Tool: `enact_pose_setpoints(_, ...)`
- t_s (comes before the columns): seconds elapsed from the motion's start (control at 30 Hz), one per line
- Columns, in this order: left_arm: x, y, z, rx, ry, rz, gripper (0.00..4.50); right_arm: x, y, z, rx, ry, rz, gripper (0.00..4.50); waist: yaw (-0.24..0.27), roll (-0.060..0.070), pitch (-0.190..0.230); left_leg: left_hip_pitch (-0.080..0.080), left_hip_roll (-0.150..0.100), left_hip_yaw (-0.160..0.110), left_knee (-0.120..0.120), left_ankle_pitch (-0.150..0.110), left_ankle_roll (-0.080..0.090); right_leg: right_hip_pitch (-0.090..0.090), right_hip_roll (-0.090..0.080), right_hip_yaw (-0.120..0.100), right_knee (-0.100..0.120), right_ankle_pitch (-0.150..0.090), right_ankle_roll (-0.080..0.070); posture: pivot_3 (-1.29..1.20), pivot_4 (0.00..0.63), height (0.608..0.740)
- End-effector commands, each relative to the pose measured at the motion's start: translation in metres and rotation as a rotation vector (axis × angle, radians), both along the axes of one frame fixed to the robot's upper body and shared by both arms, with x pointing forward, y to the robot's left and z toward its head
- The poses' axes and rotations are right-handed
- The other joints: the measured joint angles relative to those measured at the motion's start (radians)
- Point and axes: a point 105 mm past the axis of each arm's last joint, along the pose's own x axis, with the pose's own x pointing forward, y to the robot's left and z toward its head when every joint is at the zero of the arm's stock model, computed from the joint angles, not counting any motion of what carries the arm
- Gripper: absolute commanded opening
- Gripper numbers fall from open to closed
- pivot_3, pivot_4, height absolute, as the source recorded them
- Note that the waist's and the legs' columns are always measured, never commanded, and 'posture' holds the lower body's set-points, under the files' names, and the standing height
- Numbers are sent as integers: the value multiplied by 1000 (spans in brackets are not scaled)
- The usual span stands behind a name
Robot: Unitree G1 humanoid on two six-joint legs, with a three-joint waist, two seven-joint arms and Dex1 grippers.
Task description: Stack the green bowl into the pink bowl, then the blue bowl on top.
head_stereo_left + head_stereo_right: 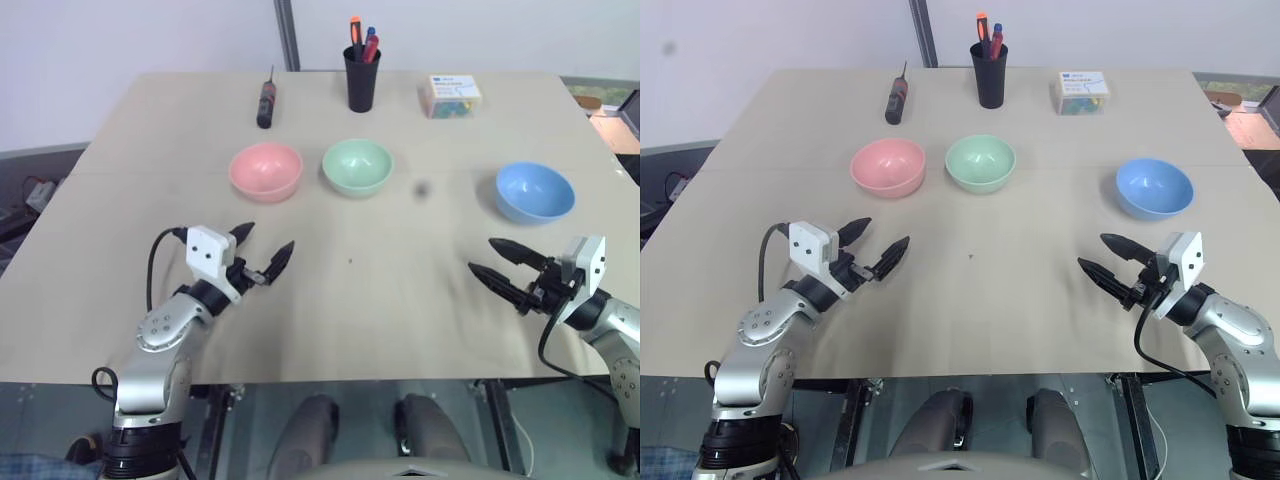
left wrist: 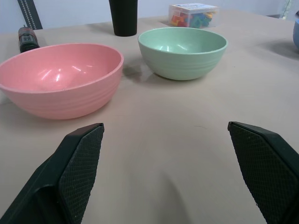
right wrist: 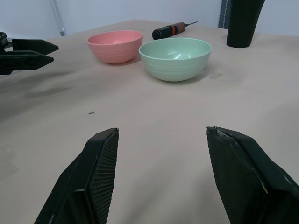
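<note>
Three bowls stand upright and empty on the beige table (image 1: 350,300). The pink bowl (image 1: 265,171) is at the left, the green bowl (image 1: 357,166) right beside it, and the blue bowl (image 1: 534,191) stands apart at the right. My left gripper (image 1: 262,247) hovers open in front of the pink bowl, a hand's width short of it, pointing toward the table's middle. My right gripper (image 1: 494,259) is open too, in front of the blue bowl and aimed leftward. The wrist views show the pink bowl (image 2: 60,77) and the green bowl (image 3: 175,57) ahead of empty fingers.
At the table's far edge lie a black-handled screwdriver (image 1: 266,101), a black cup of pens (image 1: 361,74) and a small clear box of coloured pieces (image 1: 450,96). A small dark spot (image 1: 422,188) marks my left eye's view between the green and blue bowls.
</note>
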Motion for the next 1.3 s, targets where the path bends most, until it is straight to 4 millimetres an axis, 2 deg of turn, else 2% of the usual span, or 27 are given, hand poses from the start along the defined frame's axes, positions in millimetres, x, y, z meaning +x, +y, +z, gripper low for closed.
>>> enact_pose_setpoints(0.03, -6, -13, 14, 2, -67, -59, 4500, -3, -1, 13, -5, -62, -3, 3152, 0, 0, 0, 0, 0, 0, 0, 0, 0, 0, 0, 0, 0, 0, 0, 0, 150, 740)
enact_pose_setpoints(0.43, -6, -15, 15, 11, -73, -105, 4500, 0, -6, 14, -18, -75, -26, 3152, 0, 0, 0, 0, 0, 0, 0, 0, 0, 0, 0, 0, 0, 0, 0, 0, 150, 740)
enact_pose_setpoints(0.9, -1, -13, 20, -3, -89, -91, 4500, 0, -2, 15, -21, -87, -16, 3152, 0, 0, 0, 0, 0, 0, 0, 0, 0, 0, 0, 0, 0, 0, 0, 0, 150, 740)
enact_pose_setpoints(1.07, 8, -13, 28, 26, -119, -55, 4500, -1, 7, 24, -11, -136, 12, 3152, 0, 0, 0, 0, 0, 0, 0, 0, 0, 0, 0, 0, 0, 0, 0, 0, 150, 740)
enact_pose_setpoints(1.3, 38, -1, 29, 114, -59, 75, 4500, -13, 34, 39, -1, -234, 120, 3152, 0, 0, 0, 1, 0, -1, 0, 0, 0, 1, 1, -1, 0, 0, 0, 0, 150, 740)
